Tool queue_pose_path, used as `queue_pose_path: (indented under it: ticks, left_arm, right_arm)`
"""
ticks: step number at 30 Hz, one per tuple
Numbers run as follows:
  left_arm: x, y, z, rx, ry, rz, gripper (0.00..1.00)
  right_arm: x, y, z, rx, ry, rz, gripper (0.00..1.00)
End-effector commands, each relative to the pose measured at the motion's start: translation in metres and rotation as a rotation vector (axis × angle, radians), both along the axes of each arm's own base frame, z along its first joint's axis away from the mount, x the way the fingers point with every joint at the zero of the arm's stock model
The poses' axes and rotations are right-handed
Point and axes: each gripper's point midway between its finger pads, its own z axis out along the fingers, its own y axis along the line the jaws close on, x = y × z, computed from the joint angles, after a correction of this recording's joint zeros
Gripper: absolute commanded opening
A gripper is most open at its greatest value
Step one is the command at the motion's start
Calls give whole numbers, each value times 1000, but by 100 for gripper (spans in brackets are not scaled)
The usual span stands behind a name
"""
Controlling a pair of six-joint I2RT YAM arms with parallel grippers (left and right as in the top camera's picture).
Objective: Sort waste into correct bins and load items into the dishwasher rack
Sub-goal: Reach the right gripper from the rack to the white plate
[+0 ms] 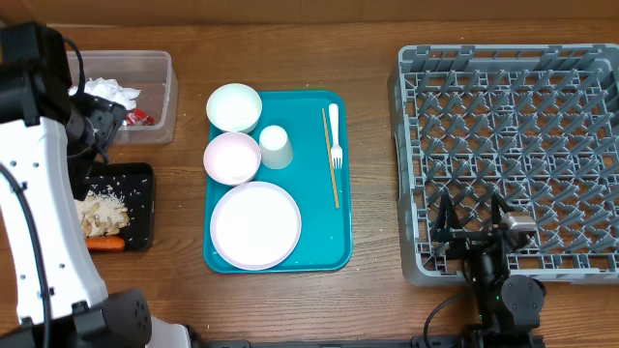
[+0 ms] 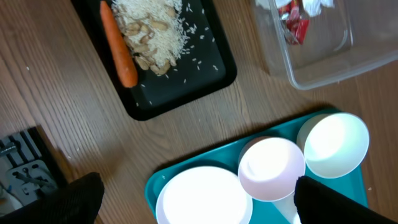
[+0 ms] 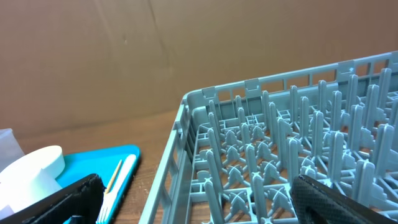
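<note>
One flat teal tray [image 1: 334, 237] carries one big round white plate [image 1: 255, 224], one small white bowl, one small pale pink bowl, one small white cup [image 1: 276, 147] and one white plastic fork [image 1: 335, 130]. Left: a clear plastic tub [image 1: 169, 89] with crumpled white napkins [image 1: 111, 93] and a red wrapper [image 1: 138, 117]; a shallow black tray [image 1: 143, 180] with beige scraps [image 1: 102, 208] and one orange carrot [image 1: 104, 244]. Right, past open wooden bench [image 1: 372, 145]: one big grey plastic rack [image 1: 513, 97]. Left jaws and right jaws are wide, holding nothing.

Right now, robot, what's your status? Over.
Open and empty: left hand, right hand. Waste binned: napkins in clear tub, carrot in black tray. On teal tray: plate, bowls, cup, fork; none in rack. Tray-to-rack path looks clear.
</note>
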Motion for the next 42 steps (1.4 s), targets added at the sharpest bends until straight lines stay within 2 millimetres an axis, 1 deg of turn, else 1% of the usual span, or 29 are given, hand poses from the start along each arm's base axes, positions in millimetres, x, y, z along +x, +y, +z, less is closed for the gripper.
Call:
queue_pose_path:
  ticks: [1, 2, 4, 5, 7, 9, 12, 14, 15, 18, 19, 20, 22, 23, 24, 25, 26, 27, 28, 29, 31, 33, 34, 36, 37, 38, 39, 41, 42]
  left_arm:
    - [-15, 17, 13, 28, -58, 177, 100]
    - [-17, 24, 12, 7, -71, 245, 100]
    - [-20, 35, 9, -39, -91, 332, 100]
    - [-22, 40, 6, -82, -96, 365, 100]
    - [-27, 46, -3, -164, -87, 411, 100]
    - [-38, 54, -12, -205, -44, 454, 100]
    - [-41, 61, -18, -187, -14, 423, 100]
    - [-43, 65, -19, -164, 0, 426, 100]
    - [-43, 66, -19, -160, 2, 427, 100]
    - [-44, 67, -19, -155, 4, 428, 100]
    - [-44, 67, -19, -155, 4, 428, 100]
    - [-44, 67, -19, -155, 4, 428, 100]
    - [-44, 67, -19, -155, 4, 428, 100]
    - [-44, 67, -19, -155, 4, 428, 100]
    - [-44, 67, -19, -155, 4, 428, 100]
    - [-44, 67, -19, -155, 4, 428, 100]
    - [-44, 67, -19, -155, 4, 428, 100]
    - [-44, 67, -19, -155, 4, 429, 100]
    - [-44, 67, -19, -155, 4, 428, 100]
    - [-44, 67, -19, -155, 4, 428, 100]
    - [-44, 67, -19, -155, 4, 428, 100]
    - [-44, 67, -19, -155, 4, 428, 100]
    - [-44, 67, -19, -155, 4, 428, 100]
    - [-44, 67, -19, -155, 4, 428, 100]
    - [-44, 67, -19, -155, 4, 428, 100]
    - [-44, 67, -19, -155, 4, 428, 100]
    - [-44, 67, -19, -155, 4, 428, 100]
    - [-44, 67, -19, -155, 4, 428, 100]
    - [-44, 67, -19, -155, 4, 428, 100]
  right_arm:
    - [-5, 25, 20, 116, -73, 156, 100]
    - [-14, 53, 22, 232, -47, 327, 100]
    - [-29, 80, 28, 388, 7, 516, 100]
    - [-39, 93, 32, 518, 62, 608, 100]
    - [-39, 93, 35, 654, 109, 614, 100]
    - [-46, 96, 55, 629, 27, 668, 100]
    - [-57, 96, 86, 583, -100, 713, 100]
    - [-61, 93, 106, 558, -148, 699, 100]
    - [-62, 93, 111, 540, -155, 695, 100]
    - [-63, 88, 141, 428, -141, 623, 100]
    - [-63, 87, 152, 386, -133, 605, 100]
    - [-62, 86, 169, 333, -115, 582, 100]
    - [-57, 86, 195, 278, -81, 568, 100]
    - [-50, 87, 213, 248, -51, 565, 100]
    - [-44, 89, 224, 229, -19, 563, 99]
    - [-35, 91, 233, 199, 27, 564, 99]
    - [-26, 93, 237, 181, 71, 566, 99]
    - [-13, 97, 238, 166, 159, 572, 100]
    - [-7, 100, 238, 161, 193, 581, 99]
    - [7, 110, 232, 147, 298, 605, 99]
    - [34, 133, 208, 97, 517, 589, 99]
    - [48, 152, 186, 11, 638, 537, 100]
    - [54, 173, 169, -65, 704, 524, 100]
    - [59, 218, 130, -191, 804, 543, 99]
    - [58, 237, 112, -231, 841, 566, 100]
    - [58, 245, 103, -248, 860, 577, 100]
    - [57, 261, 82, -281, 904, 601, 100]
    - [56, 276, 59, -311, 952, 621, 100]
    - [53, 293, 36, -327, 1008, 660, 100]
